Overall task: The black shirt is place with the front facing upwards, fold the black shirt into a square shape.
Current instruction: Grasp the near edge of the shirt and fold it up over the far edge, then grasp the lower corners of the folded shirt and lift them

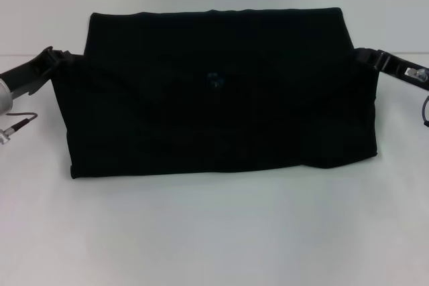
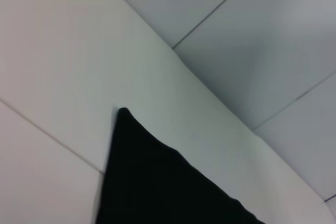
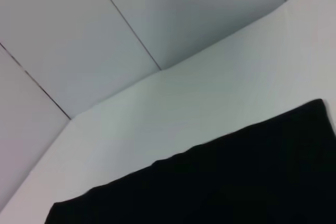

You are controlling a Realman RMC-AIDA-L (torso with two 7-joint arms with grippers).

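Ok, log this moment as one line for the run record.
object: large black cloth shirt, folded into wide band on white table | left gripper: at shirt's left edge | right gripper: at right edge | grip: unconfirmed

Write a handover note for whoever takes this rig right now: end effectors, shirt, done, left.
Left end effector: at the left edge of the large plain black soft cloth shirt, fingers hidden.
Right end effector: at the shirt's right edge, fingers hidden.
Shirt: on the white table, already folded into a wide rectangle, small blue neck label showing mid-cloth.
Done: at least one lengthwise fold.
Left: probably fold the sides in to make a square.
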